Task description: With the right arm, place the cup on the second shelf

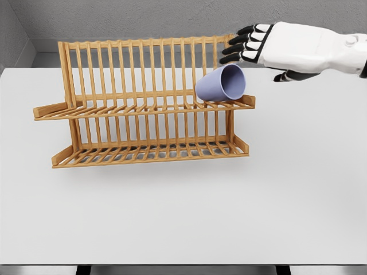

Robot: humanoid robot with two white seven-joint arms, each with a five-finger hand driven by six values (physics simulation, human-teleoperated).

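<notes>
Lavender cup (221, 83) lies tipped on wooden rack's (143, 109) upper shelf.

The right arm (344, 48) is cut off by the picture's right edge, so only the forearm and the hand (258, 48) show. The cup (221, 83) hides part of the rack's (143, 103) upper shelf and the slats behind it; its base is turned away. The surface (183, 217) runs out of the picture at both sides. The hand's palm faces away.
</notes>
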